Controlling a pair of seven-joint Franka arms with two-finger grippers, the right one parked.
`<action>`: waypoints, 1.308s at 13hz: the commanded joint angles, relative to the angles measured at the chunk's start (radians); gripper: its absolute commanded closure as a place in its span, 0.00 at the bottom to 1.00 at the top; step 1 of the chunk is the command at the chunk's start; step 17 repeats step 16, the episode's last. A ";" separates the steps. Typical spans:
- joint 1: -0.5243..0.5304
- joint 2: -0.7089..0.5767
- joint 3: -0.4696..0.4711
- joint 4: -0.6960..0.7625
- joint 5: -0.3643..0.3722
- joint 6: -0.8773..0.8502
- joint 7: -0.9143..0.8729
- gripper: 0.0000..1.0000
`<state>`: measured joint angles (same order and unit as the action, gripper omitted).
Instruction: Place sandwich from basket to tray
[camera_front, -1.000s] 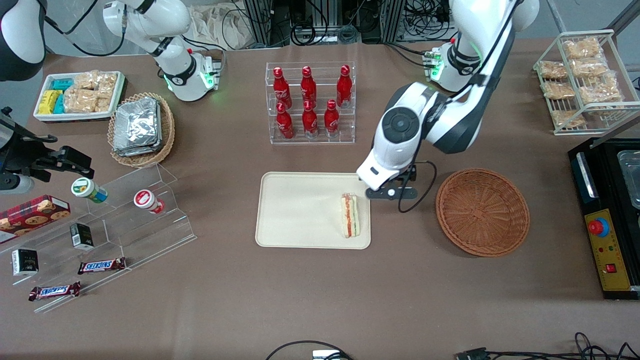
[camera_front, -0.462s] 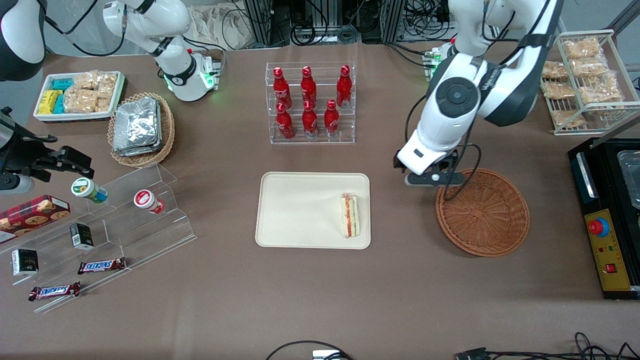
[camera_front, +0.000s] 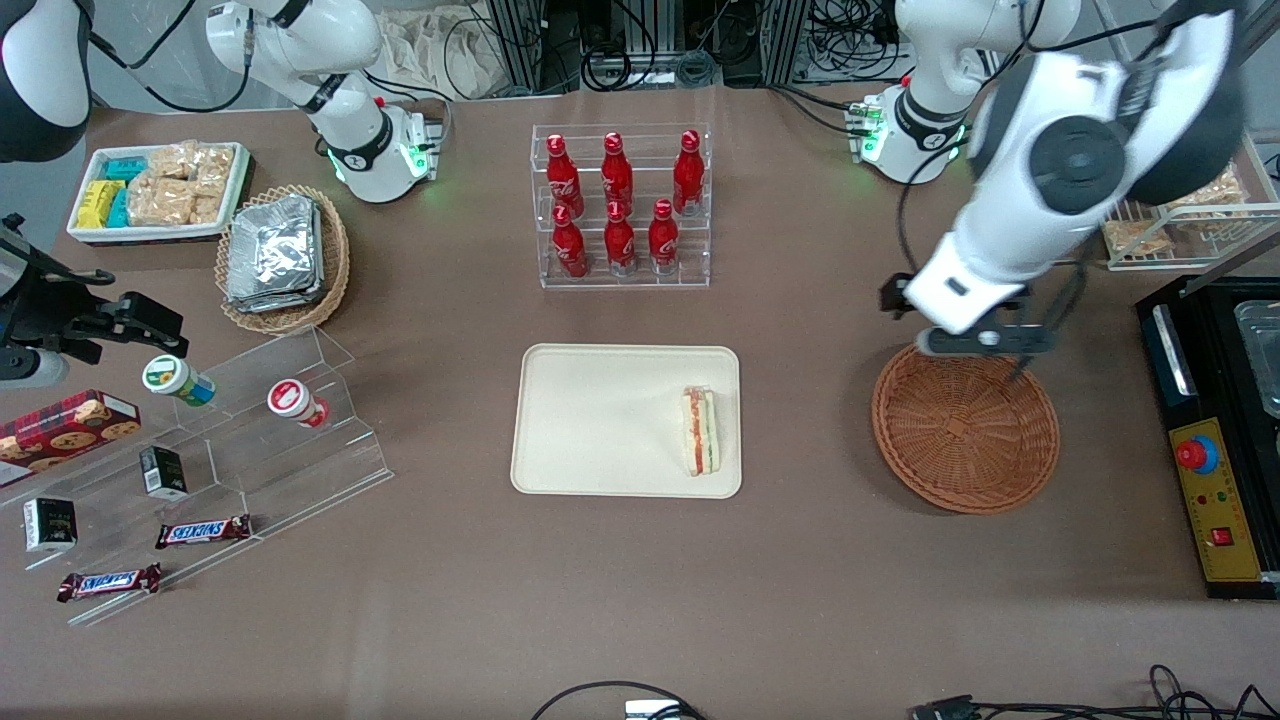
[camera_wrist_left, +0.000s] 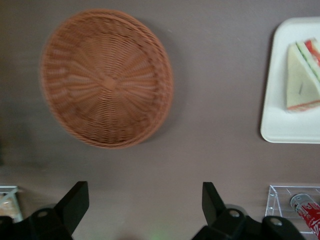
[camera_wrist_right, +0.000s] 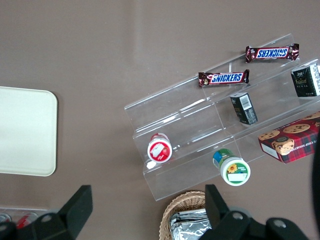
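Gripper (camera_front: 975, 340) up above the basket's (camera_front: 965, 425) rim farther from the front camera; fingers (camera_wrist_left: 75, 202) wide apart, nothing between them. Wrist view: basket interior bare, directly ahead of the fingertips. Sandwich (camera_front: 699, 431) lies on the tray (camera_front: 600, 420), well apart from the fingers, toward the basket's end. Front view alone shows the whole tray.

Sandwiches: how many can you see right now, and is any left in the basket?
1. The sandwich lies on the tray, at its end nearest the basket, which holds none. The open gripper hovers above the basket's rim.
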<state>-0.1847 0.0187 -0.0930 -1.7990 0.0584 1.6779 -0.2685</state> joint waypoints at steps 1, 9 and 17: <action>0.098 -0.031 -0.013 0.044 0.001 -0.027 0.034 0.00; 0.203 -0.002 -0.014 0.173 0.008 -0.080 0.248 0.00; 0.237 0.063 -0.021 0.308 -0.009 -0.133 0.301 0.00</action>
